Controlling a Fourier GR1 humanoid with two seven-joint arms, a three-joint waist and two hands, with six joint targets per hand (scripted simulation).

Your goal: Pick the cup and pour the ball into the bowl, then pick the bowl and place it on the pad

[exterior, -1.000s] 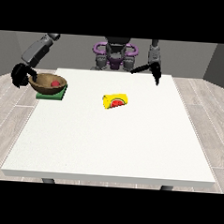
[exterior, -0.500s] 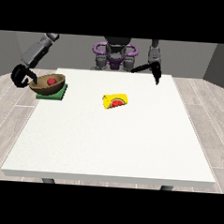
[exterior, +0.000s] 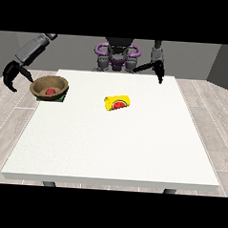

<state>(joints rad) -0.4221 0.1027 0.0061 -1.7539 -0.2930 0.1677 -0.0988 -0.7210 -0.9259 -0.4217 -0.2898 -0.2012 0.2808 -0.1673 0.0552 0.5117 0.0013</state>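
Even, bright light falls from above on the white table (exterior: 113, 149) (no glare). Soft, faint shadows sit close under the cup (exterior: 117, 103) and bowl (exterior: 49, 87). Edges look straight.

The hand at the view's left (exterior: 13, 75) hangs from a grey arm stretched far out to the left, its fingers spread and curved downward, holding nothing. The hand at the view's right (exterior: 159, 73) hangs low by the torso, fingers pointing down

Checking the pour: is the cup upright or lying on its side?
On its side. The yellow cup lies on the white table, its mouth facing sideways. The red ball sits in the bowl.
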